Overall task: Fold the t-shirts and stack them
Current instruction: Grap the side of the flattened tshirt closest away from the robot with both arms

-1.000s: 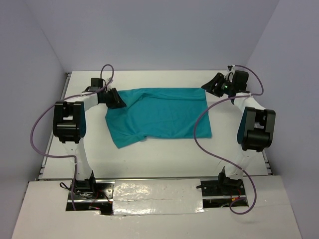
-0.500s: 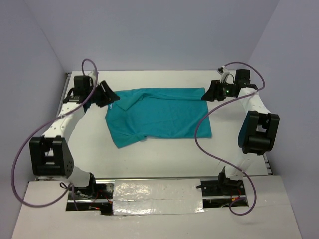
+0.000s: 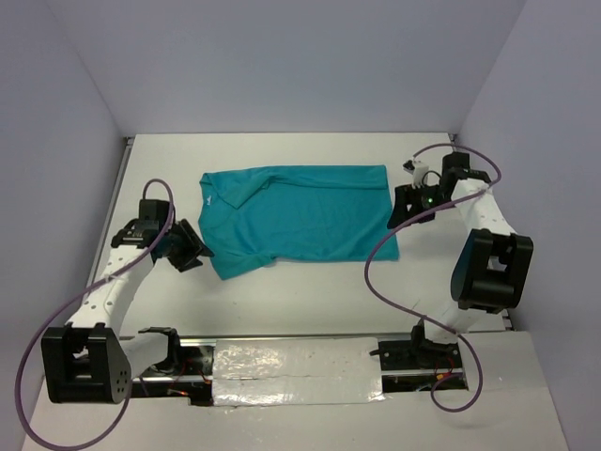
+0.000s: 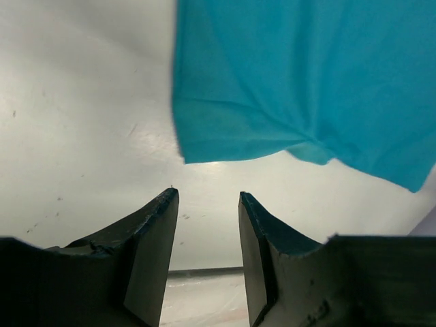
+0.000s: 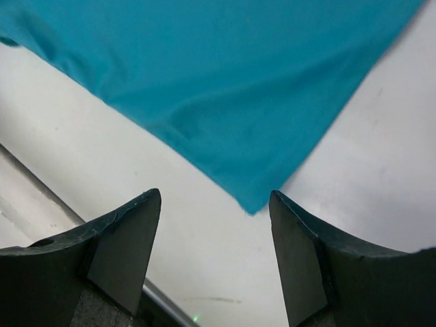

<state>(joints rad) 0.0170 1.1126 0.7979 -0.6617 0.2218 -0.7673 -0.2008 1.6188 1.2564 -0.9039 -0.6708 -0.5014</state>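
Observation:
The teal t-shirt [image 3: 300,216] lies partly folded across the middle of the white table [image 3: 310,296], collar at its left end. My left gripper [image 3: 194,246] hovers just off its near-left corner. In the left wrist view that gripper [image 4: 208,196] is open and empty, with the t-shirt's corner [image 4: 204,146] just ahead of the tips. My right gripper [image 3: 398,209] is at the shirt's right edge. In the right wrist view this gripper [image 5: 214,197] is open, and the t-shirt's pointed corner [image 5: 248,197] lies below, close to one finger [image 5: 296,245] and not gripped.
Pale walls [image 3: 56,141] close in the table on three sides. Purple cables [image 3: 376,254] loop from both arms over the table. A foil-taped strip [image 3: 291,362] with the arm bases runs along the near edge.
Both grippers have left the shirt's far corners and come nearer, the left to the near-left corner, the right down the right edge. Their jaws have opened.

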